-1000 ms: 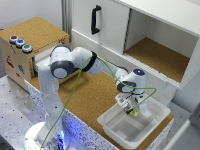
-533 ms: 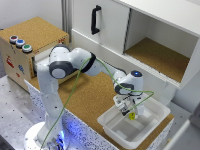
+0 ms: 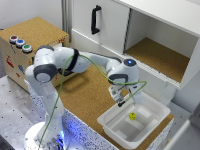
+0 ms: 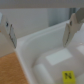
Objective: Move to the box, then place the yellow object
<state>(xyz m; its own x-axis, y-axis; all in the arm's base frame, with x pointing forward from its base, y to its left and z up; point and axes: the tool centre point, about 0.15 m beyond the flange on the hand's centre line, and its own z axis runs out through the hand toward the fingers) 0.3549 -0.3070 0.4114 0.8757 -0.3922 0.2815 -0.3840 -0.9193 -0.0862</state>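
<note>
open claw [image 4: 39,30], white box [image 4: 35,55], yellow object [image 4: 68,75]

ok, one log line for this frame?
gripper: open, empty, above bin edge | tiny yellow object: lying on floor of shallow white plastic bin | phase: released

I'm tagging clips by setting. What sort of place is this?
Likely a robotics lab bench: a Franka arm on a metal base plate, a cork-topped button box, and a white cabinet mock-up.

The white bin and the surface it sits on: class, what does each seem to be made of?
The bin looks like smooth moulded plastic: uniform white, thin flared rim, rounded corners. The surface under it looks like cork board: speckled brown, matte, grainy. Both are judged by look alone.
</note>
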